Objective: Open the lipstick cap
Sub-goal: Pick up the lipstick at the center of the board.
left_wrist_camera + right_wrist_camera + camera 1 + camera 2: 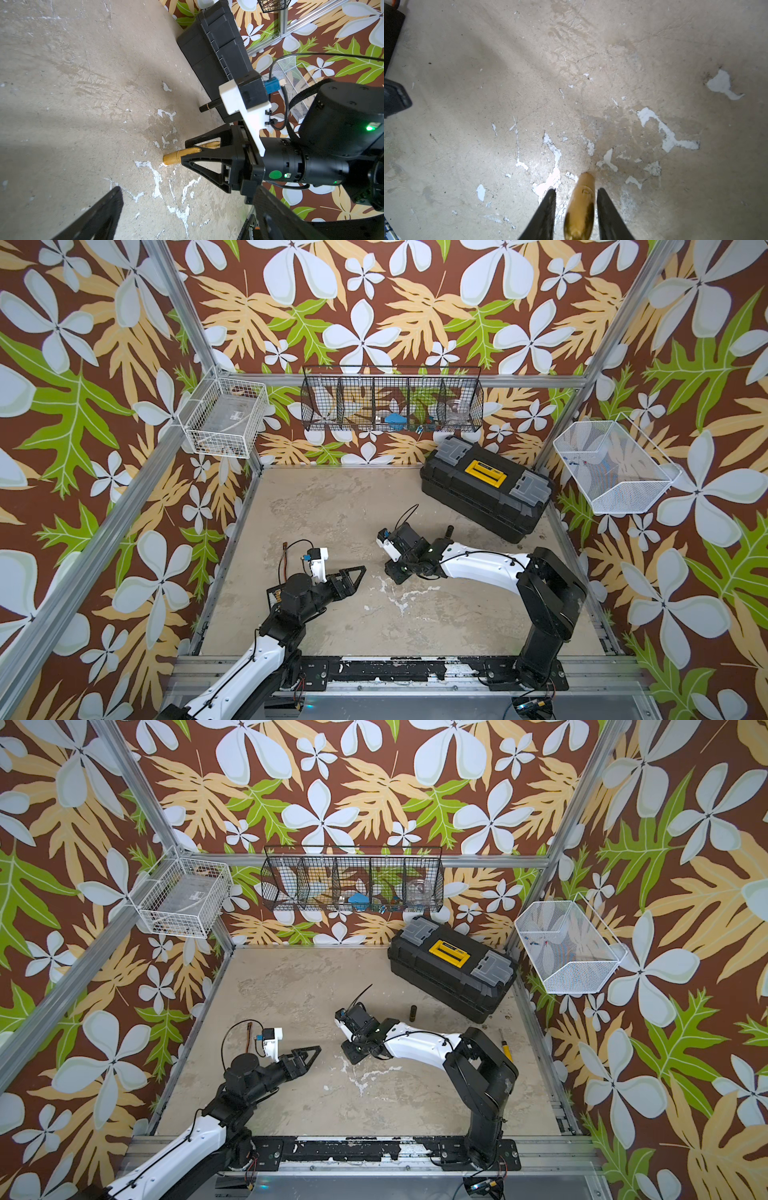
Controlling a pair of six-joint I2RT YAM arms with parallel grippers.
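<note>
Worn beige desk (508, 83) holds a shiny gold lipstick tube (580, 207), standing straight up near its middle. Right claw (576, 189) hangs over it, jaws either side, not squeezing yet. Left claw (356, 577) sits nearby, wide open.

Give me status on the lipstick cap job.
Done: right gripper sits around the gold lipstick. In hand: the grasp; gaps show beside both fingers. Remaining: clamp, bring the open left gripper over, pull it open; the tube looks closed.
</note>
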